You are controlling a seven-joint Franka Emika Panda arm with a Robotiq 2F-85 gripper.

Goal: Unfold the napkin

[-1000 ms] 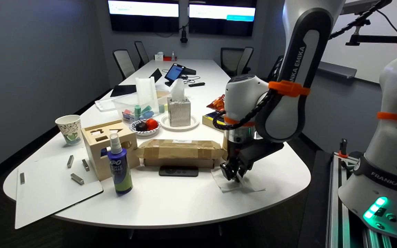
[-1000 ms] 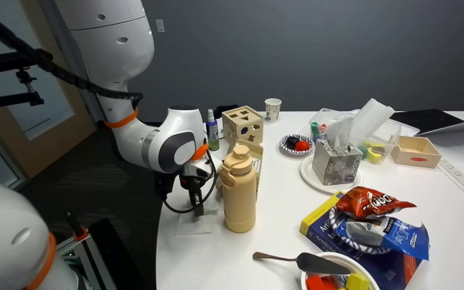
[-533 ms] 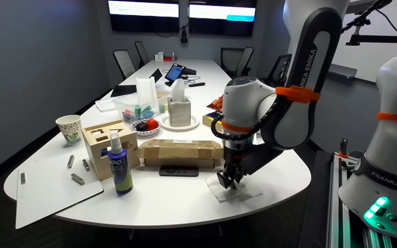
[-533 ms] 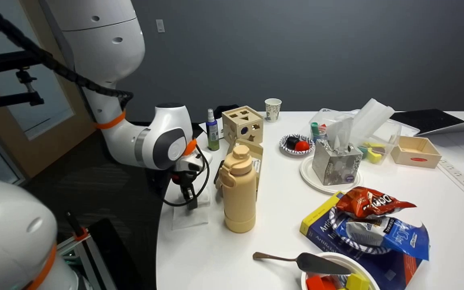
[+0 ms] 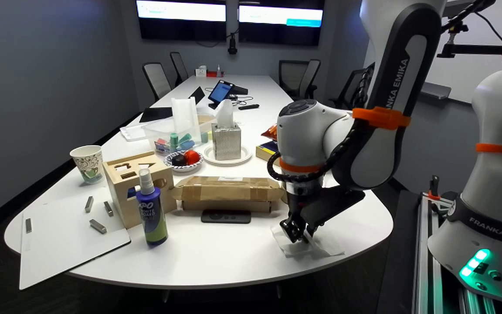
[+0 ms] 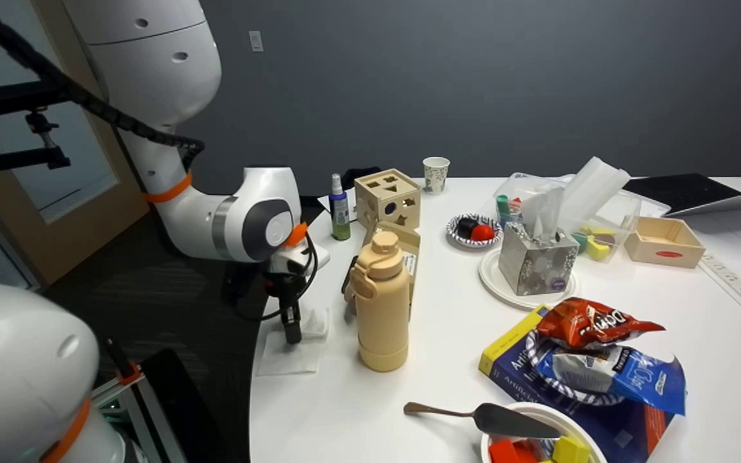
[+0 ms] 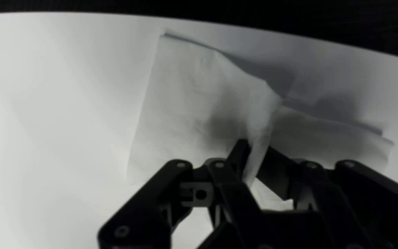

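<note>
The white napkin (image 5: 293, 250) lies near the rounded table edge, partly folded. It also shows in an exterior view (image 6: 288, 361), with a raised part beside the finger. In the wrist view, the napkin (image 7: 185, 90) has one flat panel on the left, a raised ridge in the middle and another panel on the right. My gripper (image 7: 256, 148) points down over it, low at the table, with the ridge pinched between its fingertips. The gripper also shows in both exterior views (image 5: 305, 237) (image 6: 292, 334). The fingers hide part of the napkin's near side.
A tan bottle (image 6: 383, 308) stands close beside the napkin. A cardboard package (image 5: 229, 192) and a black remote (image 5: 226, 216) lie close by. A spray bottle (image 5: 151, 213) and wooden box (image 5: 140, 187) stand farther off. The table edge (image 7: 199, 20) is close.
The gripper and napkin have shifted together toward the table edge. In an exterior view, the napkin's raised part is still in sight beside the finger.
</note>
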